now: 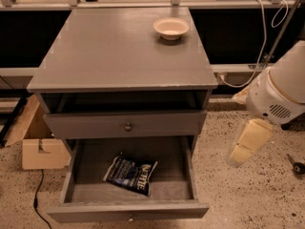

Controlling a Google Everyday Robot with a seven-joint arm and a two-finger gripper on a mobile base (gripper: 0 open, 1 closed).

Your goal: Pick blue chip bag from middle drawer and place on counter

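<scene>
Speckled floor [257, 199] lay beneath the gripper [248, 144], which hung in the air, touching and holding nothing; it was spread open. The bag [131, 174] lay flat in the open drawer [128, 212], below and well to the gripper's left. The counter [114, 51], up and to its left, carried a bowl [171, 27]. The pick looked not yet begun: next, the gripper would need to swing left over the drawer and descend onto the bag.

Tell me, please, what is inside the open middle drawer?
Only the blue chip bag shows, on the middle drawer floor toward the front. The floor beneath the bag is covered. The gripper hangs outside, to the drawer's right.
</scene>
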